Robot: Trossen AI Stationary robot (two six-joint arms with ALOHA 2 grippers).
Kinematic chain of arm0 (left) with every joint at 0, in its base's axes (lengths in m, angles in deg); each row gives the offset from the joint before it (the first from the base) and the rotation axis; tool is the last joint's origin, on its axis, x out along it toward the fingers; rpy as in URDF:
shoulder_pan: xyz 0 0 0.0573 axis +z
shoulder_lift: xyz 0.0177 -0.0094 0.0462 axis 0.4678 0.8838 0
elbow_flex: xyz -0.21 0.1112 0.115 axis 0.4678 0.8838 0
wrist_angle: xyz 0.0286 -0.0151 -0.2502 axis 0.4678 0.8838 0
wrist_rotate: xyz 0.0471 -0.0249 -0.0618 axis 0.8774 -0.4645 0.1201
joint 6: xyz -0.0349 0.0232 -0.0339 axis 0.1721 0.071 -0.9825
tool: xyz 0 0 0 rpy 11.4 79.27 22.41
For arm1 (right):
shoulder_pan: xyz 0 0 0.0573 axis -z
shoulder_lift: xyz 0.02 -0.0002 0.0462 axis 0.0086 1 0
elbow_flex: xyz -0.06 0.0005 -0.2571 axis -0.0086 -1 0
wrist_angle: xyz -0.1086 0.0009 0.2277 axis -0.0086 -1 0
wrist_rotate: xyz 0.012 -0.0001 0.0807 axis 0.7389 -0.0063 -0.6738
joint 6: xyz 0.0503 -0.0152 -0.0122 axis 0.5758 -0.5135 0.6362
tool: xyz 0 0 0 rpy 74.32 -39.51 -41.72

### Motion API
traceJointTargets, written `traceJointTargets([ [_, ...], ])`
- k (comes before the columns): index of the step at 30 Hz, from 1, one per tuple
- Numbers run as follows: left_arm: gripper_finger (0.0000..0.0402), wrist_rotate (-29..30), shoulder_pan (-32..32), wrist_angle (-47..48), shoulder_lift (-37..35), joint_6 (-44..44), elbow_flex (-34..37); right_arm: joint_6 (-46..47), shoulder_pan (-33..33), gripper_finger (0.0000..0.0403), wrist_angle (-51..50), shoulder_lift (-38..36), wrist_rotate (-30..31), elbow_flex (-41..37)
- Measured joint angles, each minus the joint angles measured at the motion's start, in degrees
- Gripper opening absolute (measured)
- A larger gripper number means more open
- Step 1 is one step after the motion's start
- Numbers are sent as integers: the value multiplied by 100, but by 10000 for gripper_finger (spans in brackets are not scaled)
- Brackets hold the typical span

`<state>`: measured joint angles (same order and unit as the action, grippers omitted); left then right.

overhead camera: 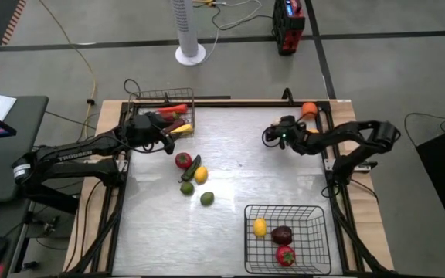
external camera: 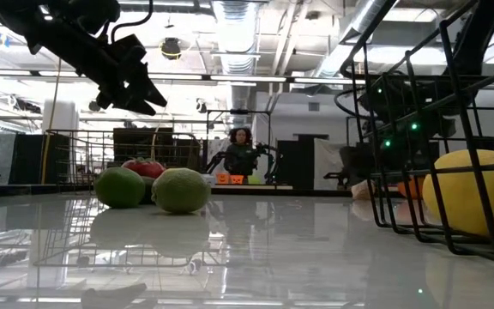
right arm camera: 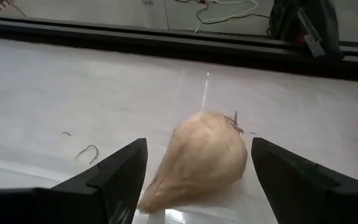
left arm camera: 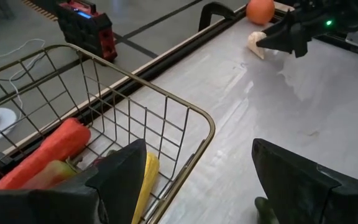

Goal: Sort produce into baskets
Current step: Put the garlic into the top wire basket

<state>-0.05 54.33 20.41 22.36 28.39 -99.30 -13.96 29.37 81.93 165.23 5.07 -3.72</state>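
My right gripper [overhead camera: 273, 137] stands open and low over the table's far right. Its fingers are on either side of a beige, pointed piece of produce [right arm camera: 201, 152] lying on the table, and I see no touch. An orange [overhead camera: 309, 110] sits behind it at the far edge. My left gripper [overhead camera: 170, 137] hangs open over the near right corner of the grey basket [overhead camera: 164, 99], with nothing between its fingers. That basket holds long red [left arm camera: 48, 152] and yellow [left arm camera: 146, 180] pieces. The black basket [overhead camera: 314, 212] at the near right holds a yellow, a maroon and a red piece.
In the table's middle lie a red tomato [overhead camera: 183, 160], a dark green long piece [overhead camera: 192, 167], a yellow one [overhead camera: 201, 174] and two green round ones [overhead camera: 187, 188] [overhead camera: 206, 198]. A person sits far back in the room [external camera: 240, 150].
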Motion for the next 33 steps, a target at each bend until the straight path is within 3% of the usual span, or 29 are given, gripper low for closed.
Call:
traceJointTargets([
  [9,281,0,0,0,2,30,0,-201,184,317,582,631,-634,1],
  [16,281,2,0,-2,2,28,0,-479,74,305,958,839,-670,0],
  [25,281,-4,0,-1,2,30,0,-789,-45,246,1145,839,-1002,1],
  [33,281,-6,-1,0,2,30,0,-946,-413,154,1145,839,-1207,1],
])
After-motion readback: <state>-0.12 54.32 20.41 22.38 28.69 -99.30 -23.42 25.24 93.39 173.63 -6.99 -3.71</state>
